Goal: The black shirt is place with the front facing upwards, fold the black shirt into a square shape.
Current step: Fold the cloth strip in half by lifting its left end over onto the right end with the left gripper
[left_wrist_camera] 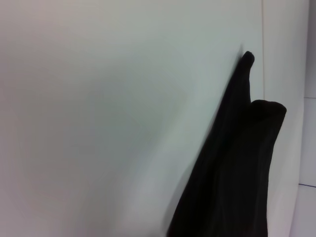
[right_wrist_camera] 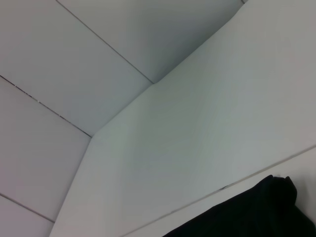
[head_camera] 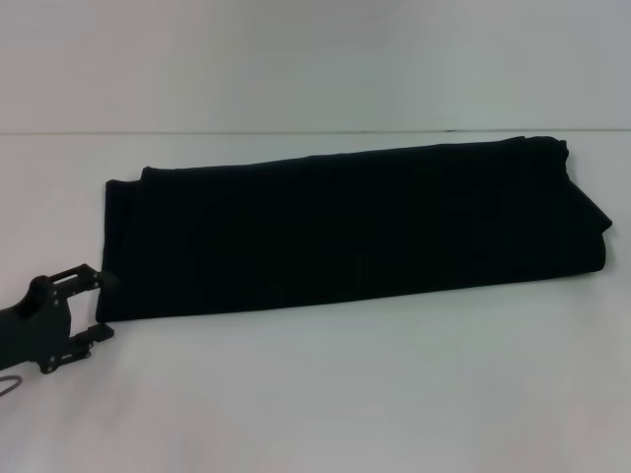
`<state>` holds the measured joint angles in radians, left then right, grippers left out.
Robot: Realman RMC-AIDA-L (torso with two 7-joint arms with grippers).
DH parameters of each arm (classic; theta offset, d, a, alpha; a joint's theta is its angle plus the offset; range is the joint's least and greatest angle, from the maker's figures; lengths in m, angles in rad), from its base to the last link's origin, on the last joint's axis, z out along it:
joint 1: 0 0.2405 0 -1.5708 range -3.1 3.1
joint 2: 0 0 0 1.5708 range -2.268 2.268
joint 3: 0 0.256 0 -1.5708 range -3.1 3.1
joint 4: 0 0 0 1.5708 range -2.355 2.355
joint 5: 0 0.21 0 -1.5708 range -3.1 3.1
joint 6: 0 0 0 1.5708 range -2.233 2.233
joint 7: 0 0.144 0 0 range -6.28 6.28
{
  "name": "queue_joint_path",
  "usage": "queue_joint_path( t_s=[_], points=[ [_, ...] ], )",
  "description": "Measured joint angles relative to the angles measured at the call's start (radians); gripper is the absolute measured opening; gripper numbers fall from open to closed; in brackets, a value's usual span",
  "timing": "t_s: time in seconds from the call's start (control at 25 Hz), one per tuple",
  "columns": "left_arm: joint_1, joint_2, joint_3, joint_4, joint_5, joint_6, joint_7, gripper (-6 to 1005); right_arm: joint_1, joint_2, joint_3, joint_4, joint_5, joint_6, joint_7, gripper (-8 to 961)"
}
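Though cloth, black shirt [head_camera: 345, 232] oblong.

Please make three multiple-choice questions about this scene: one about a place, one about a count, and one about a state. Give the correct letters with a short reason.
1. Where is the left gripper?
A. at the shirt's left end
B. on top of the shirt's middle
C. at the shirt's right end

2. How many grippers show in the head view?
A. none
B. one
C. two

3. In what state is the black shirt?
A. spread out with both sleeves open
B. folded into a long band
C. hanging in the air

Answers: 1 A, its fingers sit beside the left edge of the cloth. 2 B, only the left one appears. 3 B, it lies as a long strip on the white table.
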<state>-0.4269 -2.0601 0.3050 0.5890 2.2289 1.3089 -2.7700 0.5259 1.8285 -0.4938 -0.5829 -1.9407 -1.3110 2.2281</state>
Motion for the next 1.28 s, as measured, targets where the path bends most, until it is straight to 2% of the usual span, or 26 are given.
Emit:
queue_joint_path(
  t_s=[0.64, 1.12, 1.28],
  points=[
    [-0.014, -0.001, 0.010, -0.013, 0.013, -0.056, -0.036, 748, -0.005, 0.000, 0.015, 0.000, 0.002, -0.010, 0.001, 861],
    [-0.138, 0.000, 0.034, -0.042, 0.020, -0.070, -0.020, 745, -0.008, 0.000, 0.026, 0.000, 0.002, -0.011, 0.001, 861],
    [-0.146, 0.006, 0.035, -0.047, 0.027, -0.073, -0.013, 744, -0.008, 0.002, 0.028, 0.000, 0.002, -0.011, 0.000, 860]
  ],
)
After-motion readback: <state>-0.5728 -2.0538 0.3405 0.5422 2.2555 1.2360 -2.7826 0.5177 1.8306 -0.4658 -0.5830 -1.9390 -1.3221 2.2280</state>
